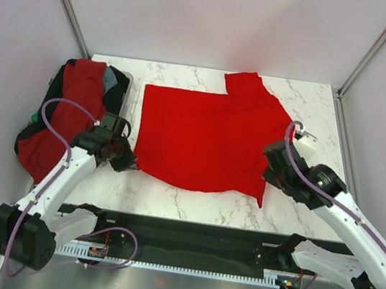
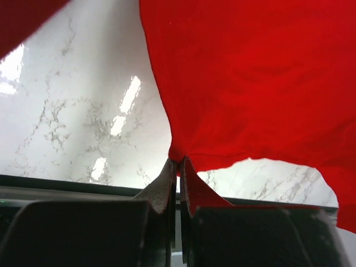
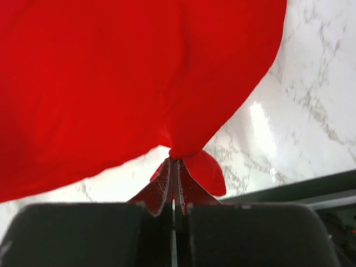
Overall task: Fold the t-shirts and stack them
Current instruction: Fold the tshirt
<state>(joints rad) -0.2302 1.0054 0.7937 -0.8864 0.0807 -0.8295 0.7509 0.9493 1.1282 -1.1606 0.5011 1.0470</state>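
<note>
Across the white marble table the bright red soft-cloth t-shirt lies spread between my arms. My left gripper is pinched tight on its near left hem corner and my right gripper on the near shoulder. Holding both places should let me lift the near side evenly for a fold. Other red shirts sit heaped in the dark bin.

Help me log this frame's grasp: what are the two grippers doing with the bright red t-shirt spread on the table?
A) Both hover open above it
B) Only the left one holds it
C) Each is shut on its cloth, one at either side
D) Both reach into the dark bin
C: in the wrist views the left gripper and the right gripper each pinch a fold of the red t-shirt between closed fingers.
</note>
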